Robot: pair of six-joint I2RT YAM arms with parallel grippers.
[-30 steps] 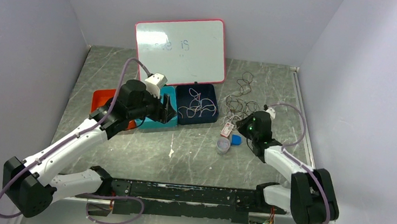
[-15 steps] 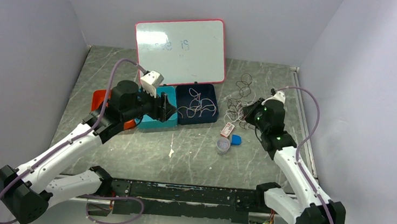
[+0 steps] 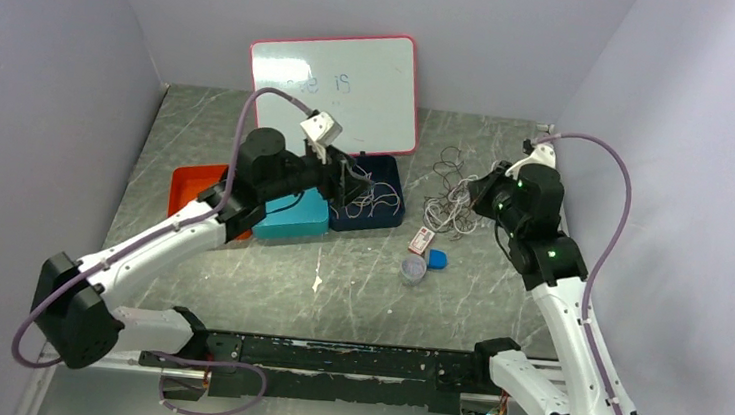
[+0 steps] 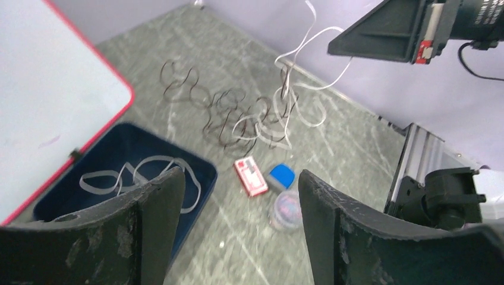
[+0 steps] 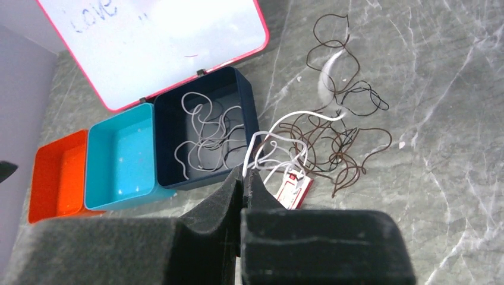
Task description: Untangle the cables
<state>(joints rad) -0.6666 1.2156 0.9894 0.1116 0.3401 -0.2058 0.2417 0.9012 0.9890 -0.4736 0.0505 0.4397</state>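
A tangle of thin dark and white cables (image 3: 447, 200) lies on the table right of the dark blue bin (image 3: 363, 224). My right gripper (image 5: 245, 173) is shut on a white cable (image 5: 284, 126), which rises from the dark brown tangle (image 5: 342, 139). In the top view the right gripper (image 3: 486, 192) hangs just right of the tangle. More white cables (image 5: 205, 139) lie loose inside the dark blue bin (image 5: 208, 178). My left gripper (image 4: 238, 196) is open and holds nothing. It hovers over that bin in the top view, left gripper (image 3: 351, 181).
A whiteboard (image 3: 334, 89) leans on the back wall. A teal bin (image 3: 292, 217) and an orange bin (image 3: 188, 187) stand left of the blue one. A red-and-white card (image 3: 422, 240), a small blue piece (image 3: 437, 259) and a round jar (image 3: 413, 270) lie before the tangle.
The right arm has risen almost straight up, drawing the white cable up from the tangle. The left gripper moved right, from over the teal bin to over the blue bin, and opened wider.
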